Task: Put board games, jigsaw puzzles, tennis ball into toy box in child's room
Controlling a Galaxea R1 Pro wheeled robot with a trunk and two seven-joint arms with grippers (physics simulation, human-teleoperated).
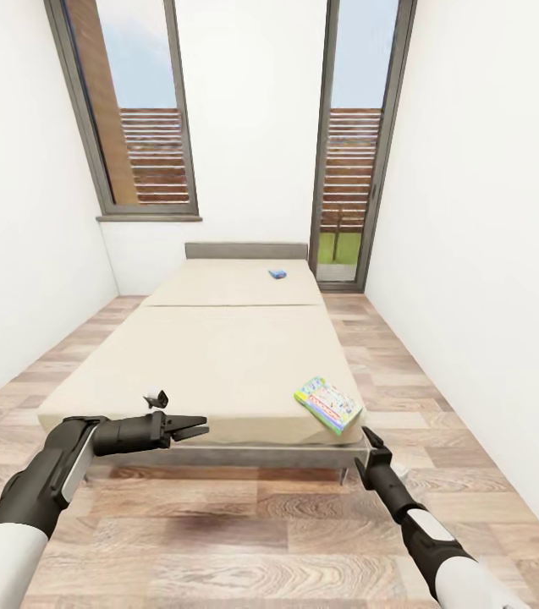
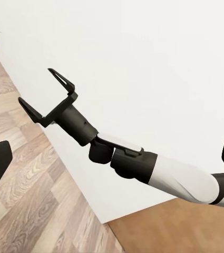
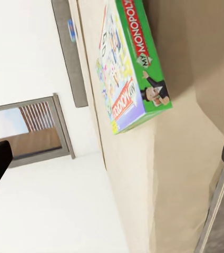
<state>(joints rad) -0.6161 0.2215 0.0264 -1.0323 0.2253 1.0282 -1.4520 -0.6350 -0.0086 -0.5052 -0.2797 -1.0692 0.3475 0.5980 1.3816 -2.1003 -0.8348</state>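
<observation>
Right gripper (image 1: 374, 448) at the foot corner of the bed (image 1: 218, 355), fingers spread wide and empty (seen plainly from the left wrist camera (image 2: 47, 98)). Left gripper (image 1: 191, 430) held off the foot edge, carrying nothing; its fingers are spread wide, as the left wrist camera shows.

Nearest board game (image 1: 328, 404): just ahead of and above the right gripper, lying flat at the corner of the mattress, one end at or slightly over the foot edge. Long axis runs diagonally, near end pointing toward the right gripper, far end toward the middle of the bed. Green side panel faces the right wrist camera (image 3: 130, 68).

Risks, as I judge them: a low approach strikes the mattress side or frame; a push along the long axis slides the box inward; a nudge from the side tips it off the corner onto the floor.

Far beyond both grippers, near the headboard, a small blue object (image 1: 277, 274), possibly the second board game.
</observation>
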